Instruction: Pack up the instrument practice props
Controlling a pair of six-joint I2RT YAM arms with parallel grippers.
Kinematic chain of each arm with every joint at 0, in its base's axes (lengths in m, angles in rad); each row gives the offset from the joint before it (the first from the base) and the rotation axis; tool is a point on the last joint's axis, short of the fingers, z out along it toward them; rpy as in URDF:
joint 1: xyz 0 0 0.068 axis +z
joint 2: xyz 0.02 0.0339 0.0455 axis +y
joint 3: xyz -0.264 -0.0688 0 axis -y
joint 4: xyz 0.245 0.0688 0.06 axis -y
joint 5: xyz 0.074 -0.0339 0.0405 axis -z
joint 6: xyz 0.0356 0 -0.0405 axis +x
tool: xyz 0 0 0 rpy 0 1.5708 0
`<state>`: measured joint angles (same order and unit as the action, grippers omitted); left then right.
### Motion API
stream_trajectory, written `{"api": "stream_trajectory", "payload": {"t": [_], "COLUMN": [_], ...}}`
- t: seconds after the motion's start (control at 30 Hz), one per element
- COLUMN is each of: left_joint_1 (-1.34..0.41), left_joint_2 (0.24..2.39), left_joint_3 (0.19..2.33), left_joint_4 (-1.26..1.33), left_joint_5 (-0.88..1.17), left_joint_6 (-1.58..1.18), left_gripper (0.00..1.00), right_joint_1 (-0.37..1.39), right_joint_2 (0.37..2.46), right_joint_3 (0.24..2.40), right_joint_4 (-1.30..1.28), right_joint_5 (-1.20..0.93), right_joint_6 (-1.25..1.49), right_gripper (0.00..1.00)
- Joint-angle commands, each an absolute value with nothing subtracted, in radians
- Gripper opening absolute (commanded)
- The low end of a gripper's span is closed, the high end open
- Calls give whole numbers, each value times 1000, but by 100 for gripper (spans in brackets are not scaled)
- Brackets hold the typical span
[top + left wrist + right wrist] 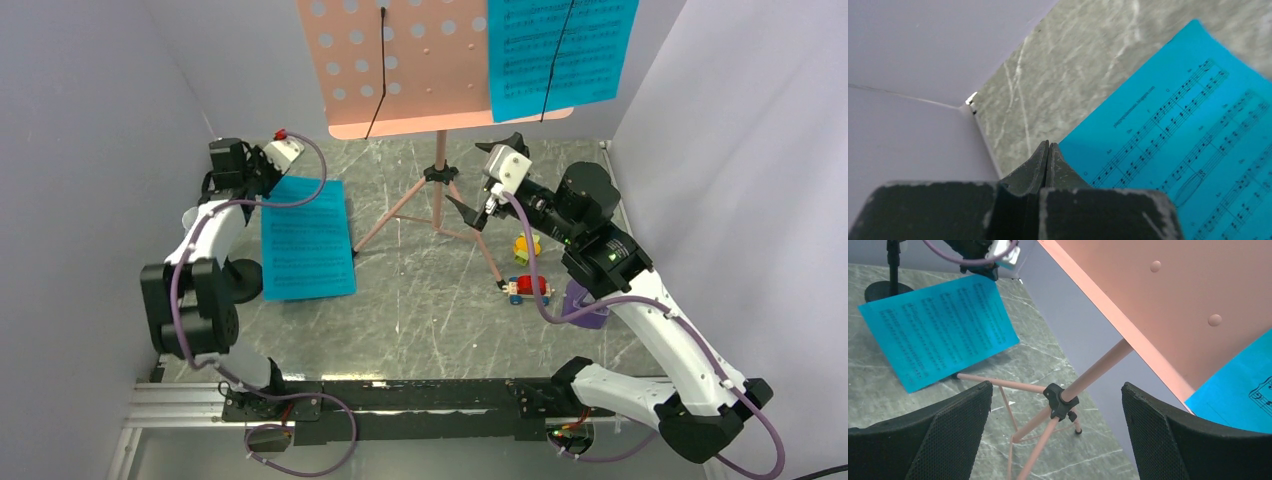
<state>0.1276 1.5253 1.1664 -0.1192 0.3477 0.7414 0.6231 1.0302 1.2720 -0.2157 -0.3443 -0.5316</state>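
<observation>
Right arm lined up on the music stand pole
The salmon tripod music stand [437, 190], mid-surface, looks light and tippy; its stiff pole near the hub seems the best hold. Right fingers [948, 435] gape wide, facing it; left fingers [1035, 165] are clenched on the flimsy cyan sheet [307, 238]

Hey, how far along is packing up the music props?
Barely started. One cyan sheet hangs from the shut left gripper. Nothing else is held; the open right gripper faces the stand's pole. The stand, the sheet on its desk and the metronome are left.
</observation>
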Motion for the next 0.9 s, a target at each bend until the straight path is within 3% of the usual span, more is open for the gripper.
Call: {"api": "stream_trajectory", "payload": {"t": [0.0,0.37,0.63,0.67,0.8,0.87], "left_joint_1": [128,117,104,97,78,71], "left_joint_2": [1671,2048,2114,2121,2123,2098], "left_joint_3": [1214,1397,1424,1421,1421,1414], "left_joint_4": [155,414,491,513,625,670], "left_joint_5": [249,162,159,142,37,-11], "left_joint_6": [921,1151,1145,1142,1060,1017], "left_gripper": [0,0,1,7,60,67], "right_joint_1": [608,583,575,575,575,575], "right_joint_2": [1011,1024,1038,1044,1055,1056], "right_joint_3": [1293,1345,1356,1366,1404,1429], "right_joint_4": [-201,-268,-286,-289,-329,-364], "right_joint_5": [-339,-355,-373,-378,-403,-417], "right_joint_6": [-538,-549,-542,-538,-539,-543], "right_gripper": [100,100,100,100,100,100]}}
